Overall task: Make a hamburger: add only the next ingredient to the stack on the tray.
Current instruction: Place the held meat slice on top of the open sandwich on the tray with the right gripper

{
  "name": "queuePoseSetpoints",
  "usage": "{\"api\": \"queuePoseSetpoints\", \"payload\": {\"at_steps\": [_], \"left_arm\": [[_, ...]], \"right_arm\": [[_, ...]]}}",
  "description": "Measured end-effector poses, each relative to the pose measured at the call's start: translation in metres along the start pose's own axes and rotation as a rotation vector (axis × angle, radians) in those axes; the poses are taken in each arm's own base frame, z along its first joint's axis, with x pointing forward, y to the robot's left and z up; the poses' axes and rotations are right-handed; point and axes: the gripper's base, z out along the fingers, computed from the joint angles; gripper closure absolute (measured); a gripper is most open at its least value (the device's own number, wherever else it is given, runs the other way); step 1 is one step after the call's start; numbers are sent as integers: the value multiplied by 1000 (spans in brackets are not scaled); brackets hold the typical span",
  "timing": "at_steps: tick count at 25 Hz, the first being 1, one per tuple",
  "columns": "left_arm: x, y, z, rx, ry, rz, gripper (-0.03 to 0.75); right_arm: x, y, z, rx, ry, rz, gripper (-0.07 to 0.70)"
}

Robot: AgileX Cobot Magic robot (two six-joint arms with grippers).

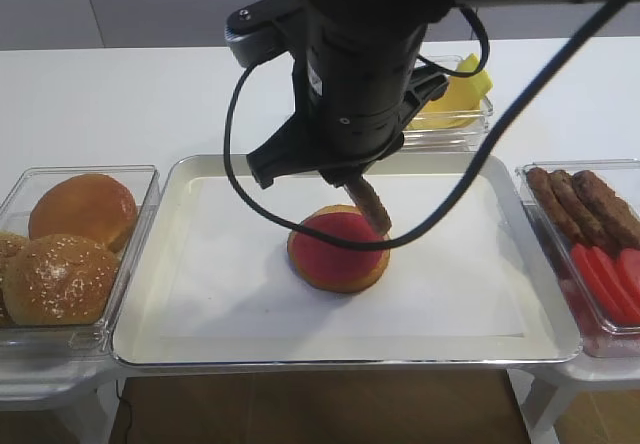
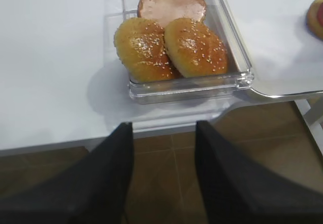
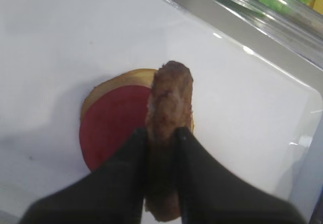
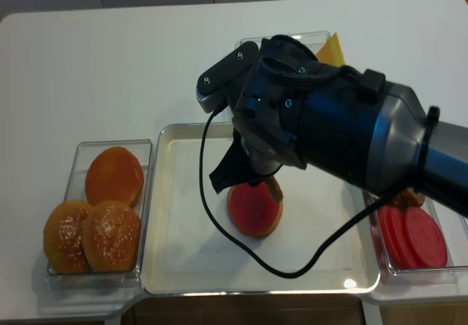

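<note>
The stack [image 1: 335,254], a bun bottom with a red tomato slice, lies near the middle of the metal tray [image 1: 200,294] on its white liner. My right gripper [image 3: 161,133] is shut on the brown meat patty [image 3: 170,95], which it holds edge-on. The patty [image 1: 370,204] hangs tilted just above the stack's far right edge, and whether it touches I cannot tell. The right arm's black body hides most of the gripper from above. My left gripper [image 2: 164,125] stands open and empty over the floor, in front of the table edge and the bun bin.
A clear bin of buns [image 1: 80,244] stands left of the tray. At the right, a bin [image 1: 590,244] holds more patties and red tomato slices. Behind the tray is a bin with yellow cheese [image 1: 455,104]. The arm's black cable [image 1: 235,164] loops over the tray.
</note>
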Motion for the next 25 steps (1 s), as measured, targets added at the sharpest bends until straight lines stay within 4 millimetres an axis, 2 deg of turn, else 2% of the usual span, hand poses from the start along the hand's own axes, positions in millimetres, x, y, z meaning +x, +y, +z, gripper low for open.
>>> {"api": "queuePoseSetpoints", "payload": {"at_steps": [25], "left_arm": [[0,0,0,0,0,0,413]], "right_arm": [[1,3,15,28,34,-23,486]]}}
